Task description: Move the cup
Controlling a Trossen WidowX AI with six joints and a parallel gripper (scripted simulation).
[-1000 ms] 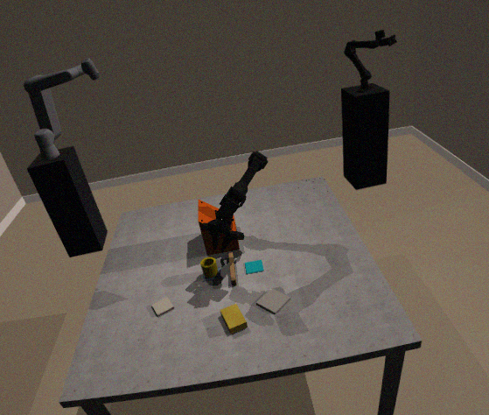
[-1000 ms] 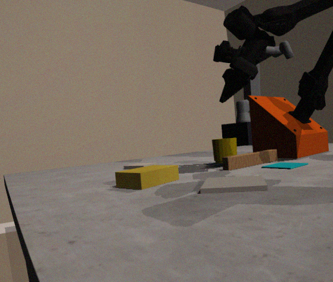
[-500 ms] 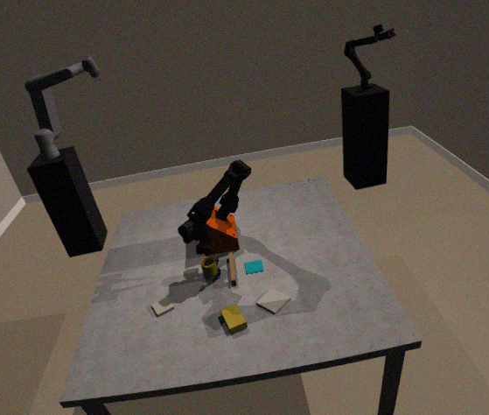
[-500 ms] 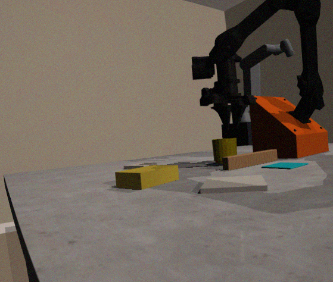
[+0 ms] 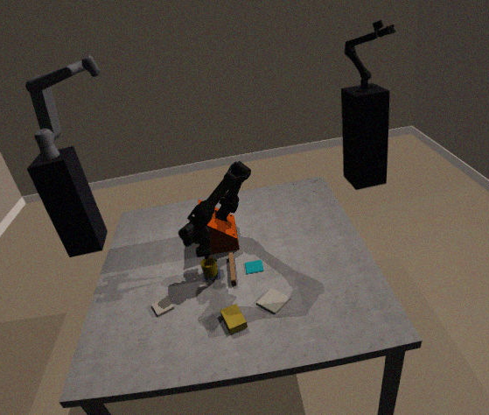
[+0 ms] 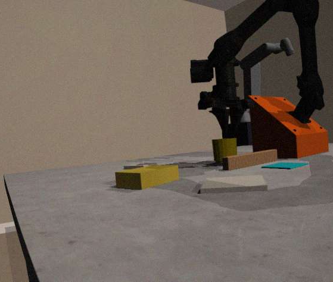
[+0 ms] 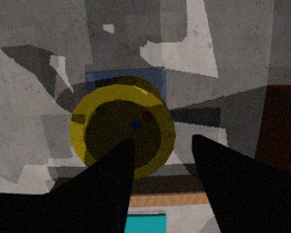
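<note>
Fingers part-open (holding nothing) just above cup (image 7: 121,125).

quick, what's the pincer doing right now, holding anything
Pincer: partly open, holding nothing; it hangs above the round yellow cup, which stands on the dark blue pad.

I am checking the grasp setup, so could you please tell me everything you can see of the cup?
The cup is a small olive-yellow cylinder with a thick rim, looking like matte plastic. It stands upright on a blue pad, beside the wooden bar. Its dark inside shows a small blue and a red marble. The gripper hangs above it, partly open, fingers not touching it.
</note>
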